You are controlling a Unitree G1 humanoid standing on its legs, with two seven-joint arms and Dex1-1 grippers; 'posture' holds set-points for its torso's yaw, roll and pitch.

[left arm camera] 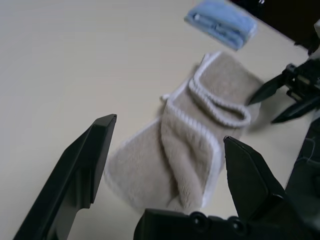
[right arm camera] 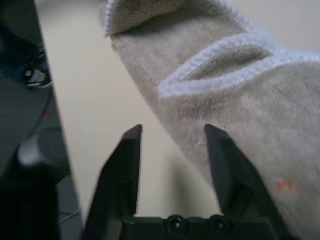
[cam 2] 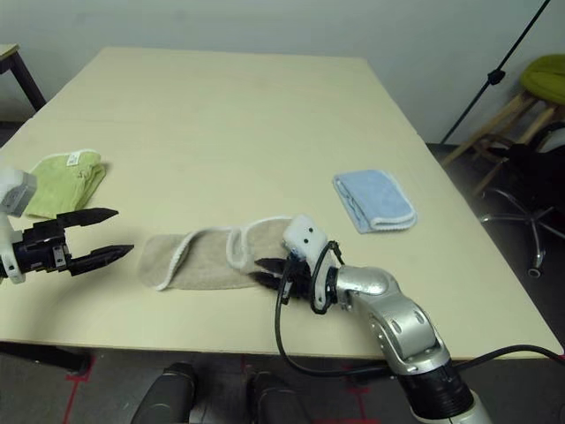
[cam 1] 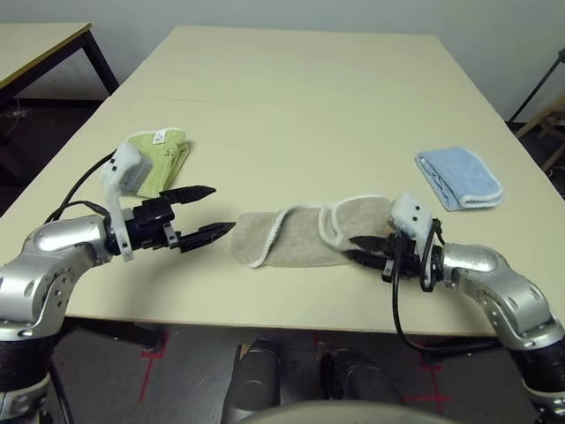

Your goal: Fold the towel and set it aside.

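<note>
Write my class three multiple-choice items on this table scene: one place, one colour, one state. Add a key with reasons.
1. Which cloth lies nearest the right gripper?
A) green
B) beige
C) blue

2. What colour is the edging on the beige towel?
A) white
B) black
C) red

3. How are the fingers of the left gripper?
A) closed on the green cloth
B) closed on the beige towel
C) open, holding nothing

Key:
1 B: the right gripper's fingers are at the beige towel's near edge.
2 A: a white stitched border runs along its folds.
3 C: its fingers stand apart with no cloth gripped.
</note>
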